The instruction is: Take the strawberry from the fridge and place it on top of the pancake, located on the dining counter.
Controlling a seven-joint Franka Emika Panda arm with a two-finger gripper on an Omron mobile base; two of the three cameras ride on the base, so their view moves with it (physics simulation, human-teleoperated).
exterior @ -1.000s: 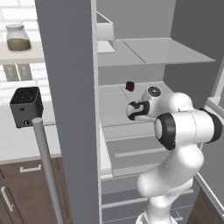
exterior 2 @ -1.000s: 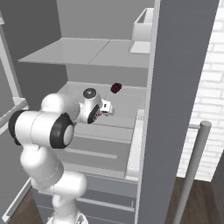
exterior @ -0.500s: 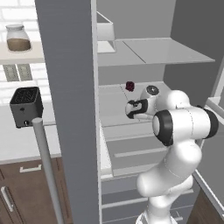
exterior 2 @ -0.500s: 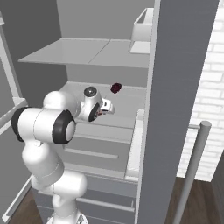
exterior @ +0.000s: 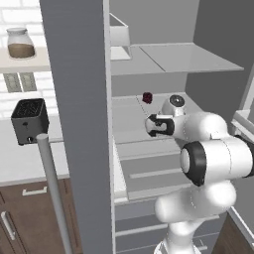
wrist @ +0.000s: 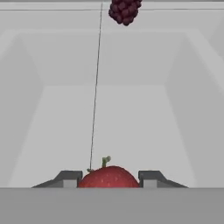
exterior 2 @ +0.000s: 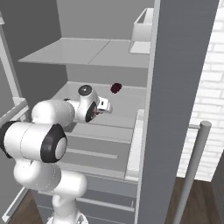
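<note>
In the hand view the claw [wrist: 109, 177] sits low on a pale shelf [wrist: 109, 122] inside the fridge [exterior: 79, 124]. Its left fingertip [wrist: 70, 177] presses against the left flank of the strawberry [wrist: 109, 177], and the right fingertip stands hard against the right flank. So the claw is about half closed and pinches the berry between its two tips, with no gap showing on either side. A small green stalk rises from the top of the berry. Farther back on the same shelf, near the rear wall, lies a dark maroon bunch of grapes [wrist: 125, 11], well apart from the claw.

From the left base camera, a jar [exterior: 21, 43] stands on a wall shelf at far left, with a dark toaster [exterior: 30, 120] on the counter below it. Right of the fridge's open door, the grapes [exterior: 147, 97] lie just behind the hand [exterior: 159, 125]. From the right base camera the hand [exterior 2: 101, 106] reaches over the same shelf.
</note>
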